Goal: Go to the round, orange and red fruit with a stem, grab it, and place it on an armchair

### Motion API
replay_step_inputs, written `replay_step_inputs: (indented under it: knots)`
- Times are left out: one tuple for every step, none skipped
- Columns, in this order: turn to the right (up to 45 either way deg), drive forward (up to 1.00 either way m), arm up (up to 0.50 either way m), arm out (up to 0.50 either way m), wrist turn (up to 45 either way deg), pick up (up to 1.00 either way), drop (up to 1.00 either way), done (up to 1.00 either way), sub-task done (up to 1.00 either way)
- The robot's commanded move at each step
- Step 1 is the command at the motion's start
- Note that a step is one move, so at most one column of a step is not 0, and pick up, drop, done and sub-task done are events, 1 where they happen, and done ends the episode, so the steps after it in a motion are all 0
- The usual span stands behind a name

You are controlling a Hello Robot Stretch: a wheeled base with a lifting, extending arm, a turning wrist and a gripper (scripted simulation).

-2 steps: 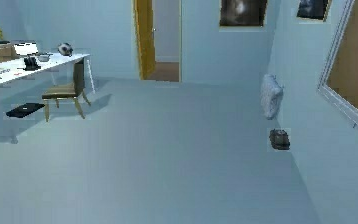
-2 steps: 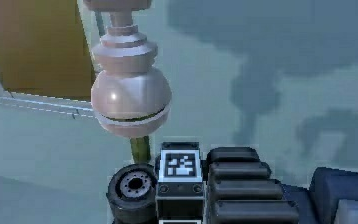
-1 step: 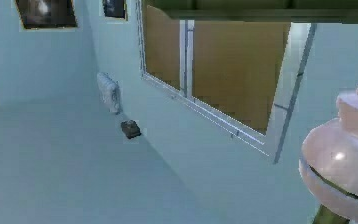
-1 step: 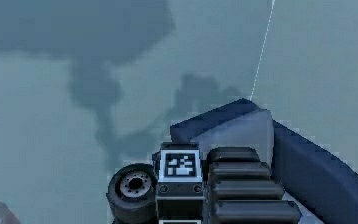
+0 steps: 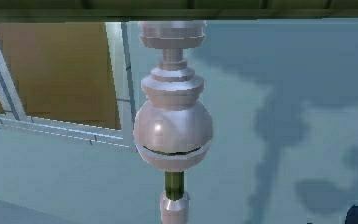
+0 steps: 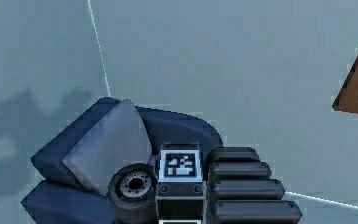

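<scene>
A pale grey-blue wall [image 6: 237, 70] backs both views, and a framed window [image 5: 57, 70] sits at the forward view's left. In the arm side view a dark blue armchair [image 6: 177, 125] stands against that wall, with a grey cushion [image 6: 107, 150] leaning tilted in it. Close ahead in the forward view rises a turned, silvery post [image 5: 174, 110] with a bulbous middle. The arm [image 6: 237, 185] lies low in front of the chair. Its white marker [image 6: 182, 165] and the dark round body of the jaws are set against the upholstery, so I cannot tell their state, where the fruit is, or whether they have it. If they do, placing looks near. I would line the arm up with the seat, clear the armrest, then set the fruit low on flat upholstery, since a round fruit would likely roll off the slanted cushion.
</scene>
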Motion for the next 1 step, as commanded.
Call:
replay_step_inputs:
  knots:
    - [0.0,0.0,0.0,0.48,0.0,0.0,0.0,0.0,0.0]
